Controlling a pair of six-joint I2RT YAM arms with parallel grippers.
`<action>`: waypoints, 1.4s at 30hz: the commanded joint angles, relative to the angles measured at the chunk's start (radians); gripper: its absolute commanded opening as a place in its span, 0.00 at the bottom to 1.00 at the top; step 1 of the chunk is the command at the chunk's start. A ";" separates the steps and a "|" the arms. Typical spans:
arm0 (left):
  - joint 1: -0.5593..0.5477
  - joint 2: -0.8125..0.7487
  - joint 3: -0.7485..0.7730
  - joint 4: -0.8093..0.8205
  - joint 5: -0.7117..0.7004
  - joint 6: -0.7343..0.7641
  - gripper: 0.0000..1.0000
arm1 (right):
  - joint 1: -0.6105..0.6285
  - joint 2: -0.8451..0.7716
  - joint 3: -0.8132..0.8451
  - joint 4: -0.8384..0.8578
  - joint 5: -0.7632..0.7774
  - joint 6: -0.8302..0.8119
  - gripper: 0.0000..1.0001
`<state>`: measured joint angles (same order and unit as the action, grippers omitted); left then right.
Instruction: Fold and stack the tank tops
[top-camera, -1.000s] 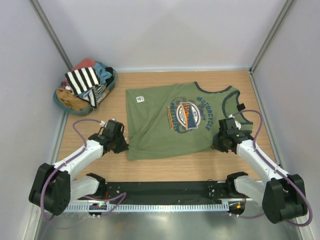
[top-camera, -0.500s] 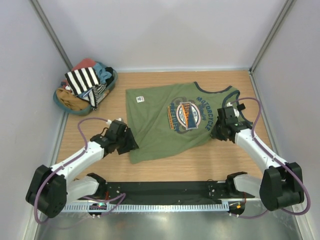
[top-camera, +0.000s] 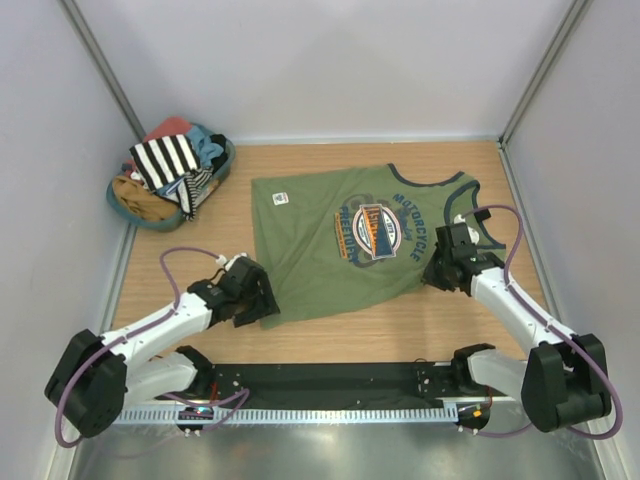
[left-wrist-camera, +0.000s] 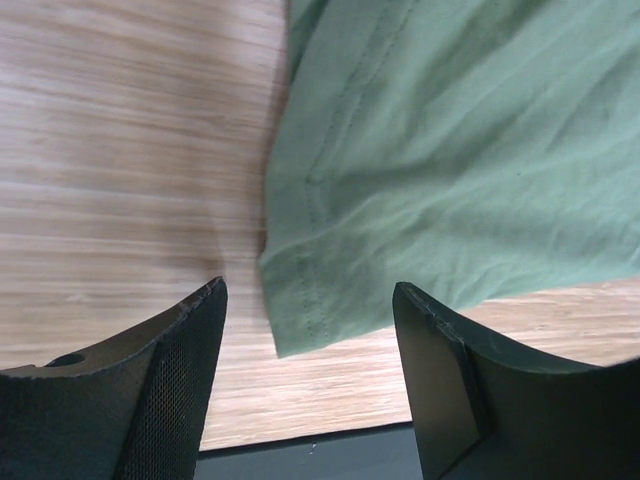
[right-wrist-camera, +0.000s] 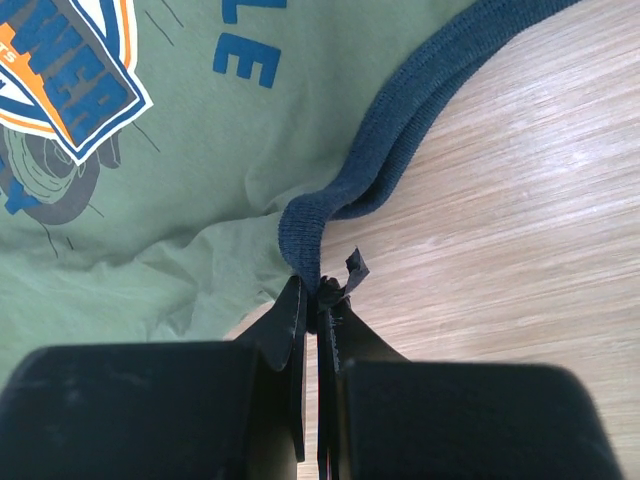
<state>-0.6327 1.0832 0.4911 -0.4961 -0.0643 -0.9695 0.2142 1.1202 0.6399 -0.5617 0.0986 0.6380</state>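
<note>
Olive green tank top lies flat on the tabletop, long axis left to right, hem left, neck right. Its near-left hem corner lies between our left fingers, which stand wide and hold nothing. Our right fingers are pinched on the navy armhole trim at the near right. We judge the left arm must grip that corner next.

The olive tank top reads "MOTORCYCLE".
</note>
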 joint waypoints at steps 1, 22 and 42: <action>-0.021 -0.052 0.006 -0.053 -0.090 -0.044 0.69 | 0.002 -0.039 -0.016 0.005 0.032 0.005 0.03; -0.151 0.104 -0.014 0.051 -0.037 -0.132 0.06 | 0.002 -0.045 -0.020 0.022 0.026 0.017 0.03; 0.026 -0.037 0.234 -0.176 0.020 0.075 0.00 | 0.002 -0.019 0.075 -0.055 0.042 -0.003 0.06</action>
<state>-0.6544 1.0237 0.6868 -0.6540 -0.0925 -0.9585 0.2142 1.0664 0.6525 -0.6342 0.1173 0.6491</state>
